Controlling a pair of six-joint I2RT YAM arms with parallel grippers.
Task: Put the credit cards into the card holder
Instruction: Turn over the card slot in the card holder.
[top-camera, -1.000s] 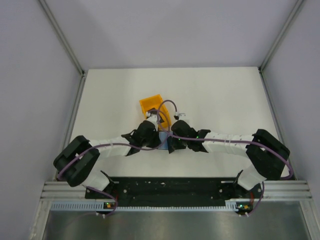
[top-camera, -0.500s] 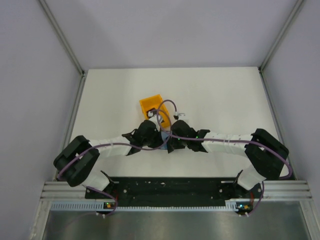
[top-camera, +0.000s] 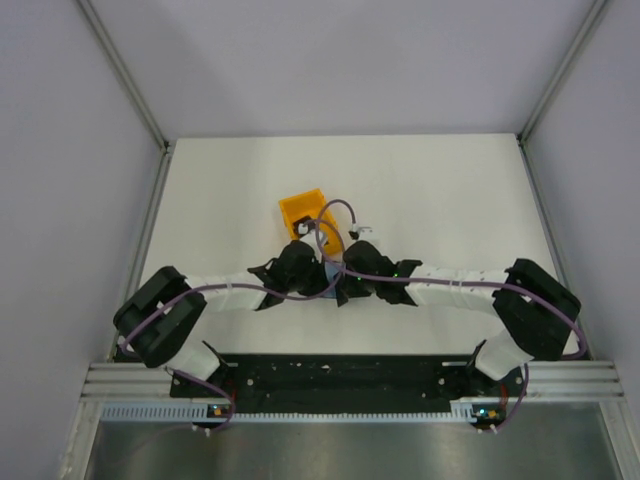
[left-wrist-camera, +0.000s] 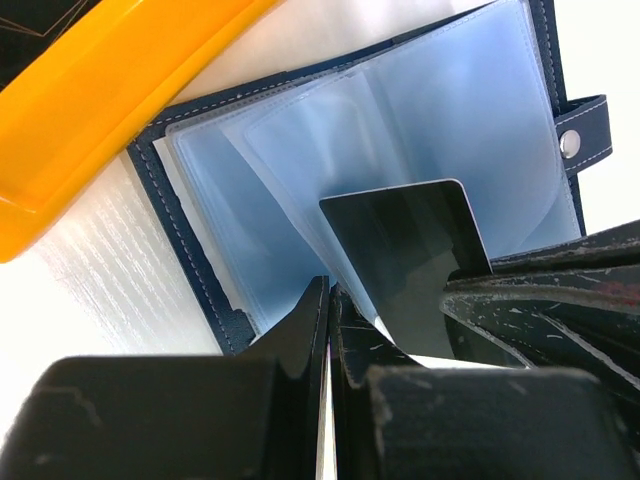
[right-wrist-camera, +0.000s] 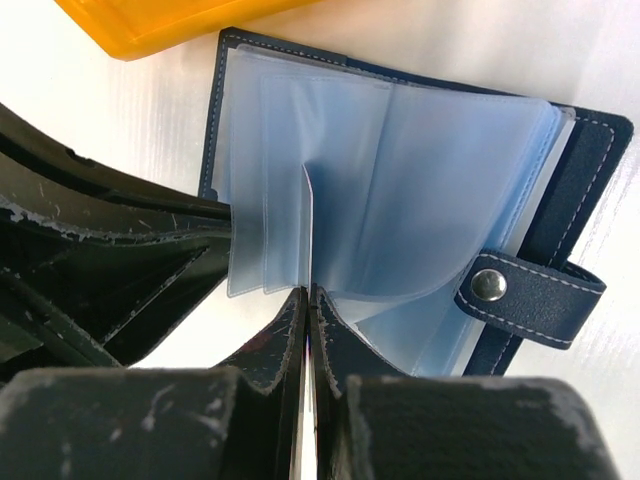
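Item: card holder (left-wrist-camera: 190, 260), navy, folding. It is being kept spread open on the white table (top-camera: 450, 190), just beside the orange bin (left-wrist-camera: 100, 110). Its clear sleeves (right-wrist-camera: 400, 180) are being fanned upward from the spine. Its snap strap (right-wrist-camera: 520, 295) is being left unfastened, lying across the far cover edge in the right wrist view.

Item: credit card (left-wrist-camera: 400, 250), black and glossy. It is being held upright and tilted against the fanned sleeves, its rounded top corner showing above the jaws. In the right wrist view it is being seen edge-on as a thin pale line. Whether its edge is being fed into a pocket cannot be told.

Item: right gripper (right-wrist-camera: 307, 300). It is being kept clenched on the lower edge of the credit card.

Item: left gripper (left-wrist-camera: 328, 305). It is being kept clenched at the near edge of the sleeves, apparently pinching a leaf of the card holder; a thin pale line is showing between its jaws.

Both arms are being held together over the table's centre, their grippers nearly touching.
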